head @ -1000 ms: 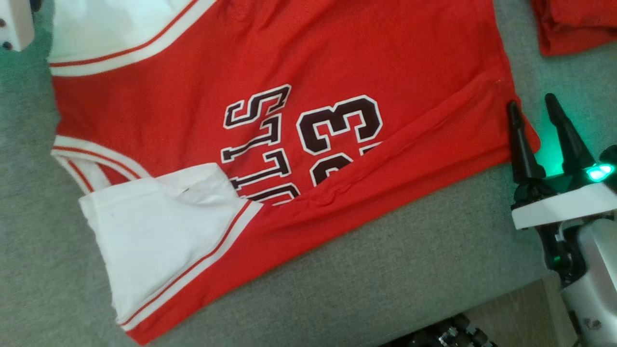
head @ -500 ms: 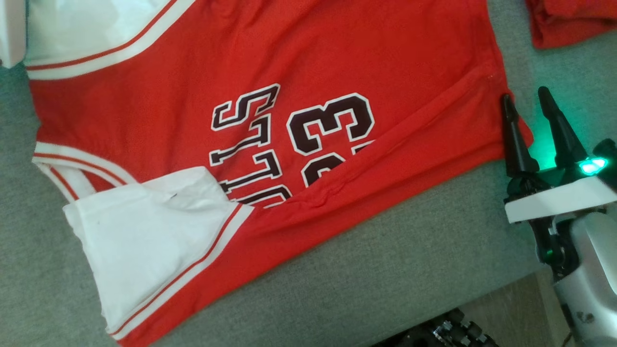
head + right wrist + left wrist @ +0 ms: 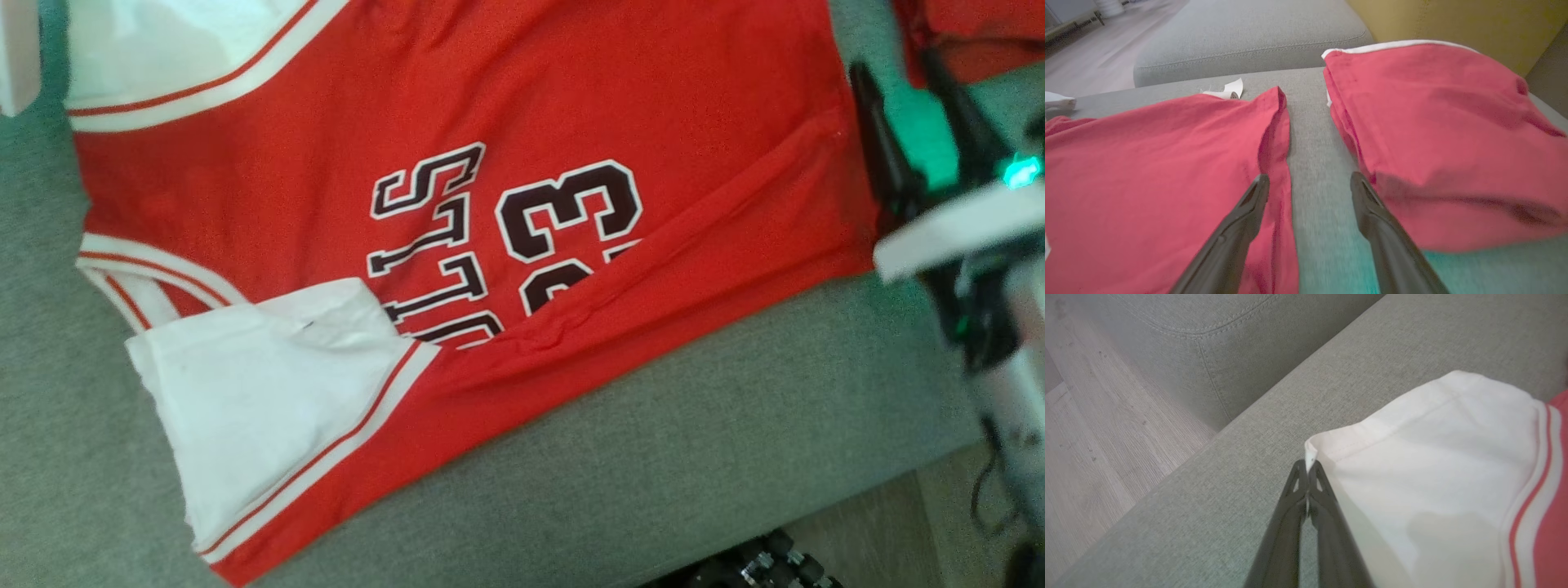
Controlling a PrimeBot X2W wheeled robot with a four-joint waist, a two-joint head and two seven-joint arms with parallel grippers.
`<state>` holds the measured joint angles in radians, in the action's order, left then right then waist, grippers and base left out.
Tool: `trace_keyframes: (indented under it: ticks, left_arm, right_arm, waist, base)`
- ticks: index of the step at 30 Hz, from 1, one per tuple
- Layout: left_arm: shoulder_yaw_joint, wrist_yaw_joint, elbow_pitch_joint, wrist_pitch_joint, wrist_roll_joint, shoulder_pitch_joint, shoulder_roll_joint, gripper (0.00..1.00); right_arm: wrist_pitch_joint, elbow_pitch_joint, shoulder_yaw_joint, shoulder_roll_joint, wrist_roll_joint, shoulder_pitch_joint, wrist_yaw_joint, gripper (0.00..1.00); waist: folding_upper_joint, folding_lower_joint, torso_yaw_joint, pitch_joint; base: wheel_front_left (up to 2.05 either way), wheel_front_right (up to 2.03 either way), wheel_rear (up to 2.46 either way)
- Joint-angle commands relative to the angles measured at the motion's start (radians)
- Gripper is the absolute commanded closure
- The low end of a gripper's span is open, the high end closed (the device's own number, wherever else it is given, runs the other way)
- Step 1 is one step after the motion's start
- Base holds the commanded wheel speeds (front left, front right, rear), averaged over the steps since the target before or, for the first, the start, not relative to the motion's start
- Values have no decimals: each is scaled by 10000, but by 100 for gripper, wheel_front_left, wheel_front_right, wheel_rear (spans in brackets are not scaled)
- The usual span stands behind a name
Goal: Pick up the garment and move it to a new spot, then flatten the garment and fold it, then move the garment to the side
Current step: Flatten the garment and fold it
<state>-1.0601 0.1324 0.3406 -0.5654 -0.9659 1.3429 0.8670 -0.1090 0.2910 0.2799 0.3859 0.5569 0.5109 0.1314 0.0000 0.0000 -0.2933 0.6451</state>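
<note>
Garment (image 3: 653, 98) — red jersey, white-trimmed, corner in pinched left gripper (image 3: 1308, 466); right gripper (image 3: 1310, 179) agape

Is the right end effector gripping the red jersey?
No, the right end effector stands open, its fingers spread wide over the jersey and the grey cushion, clamping nothing.
</note>
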Motion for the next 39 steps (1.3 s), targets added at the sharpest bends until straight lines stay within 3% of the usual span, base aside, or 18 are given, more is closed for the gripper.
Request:
trace_keyframes:
  ticks: [1,9,16,24,25,26,28,30,39]
  left_arm:
    - [323,-18,-238,155,-52,635,407,100]
    - [-616,-18,-586,675,-249,1326,136,100]
    - [-1176,-18,-735,907,-426,1806,76,100]
    - [-1700,-17,-670,1189,-646,2217,29,100]
    - [-1749,-17,-651,1222,-667,2242,22,100]
    - [-1793,-17,-633,1261,-688,2265,19,100]
    - [-1872,-17,-597,1336,-723,2298,21,100]
    - [-1937,-17,-562,1401,-746,2329,30,100]
    - [-2115,-17,-527,2205,-335,2576,138,100]
  right_arm:
    - [648,-158,115,311,79,363,-7,0]
    - [4640,779,520,159,4,3190,-7,0]
    - [5299,1870,744,-326,-327,4545,-7,0]
    - [5206,3336,928,-862,-715,5631,-7,1]
    - [5160,3482,934,-882,-760,5720,-7,7]
    - [5113,3611,946,-898,-797,5793,-7,20]
    - [5019,3840,966,-912,-856,5918,-7,56]
    - [4894,4029,992,-900,-939,6029,-7,100]
    - [4037,4462,919,-901,-948,6428,-7,100]
  waist:
    - [0,0,106,-55]
    - [0,0,521,-84]
    - [0,0,694,12]
    - [0,0,887,113]
    - [0,0,914,117]
    - [0,0,940,121]
    - [0,0,986,124]
    - [0,0,1016,124]
    - [0,0,992,38]
  base:
    - [0,0,0]
    - [0,0,0]
    - [0,0,0]
    - [0,0,0]
    - [0,0,0]
    - [0,0,0]
    - [0,0,0]
    - [0,0,0]
    - [0,0,0]
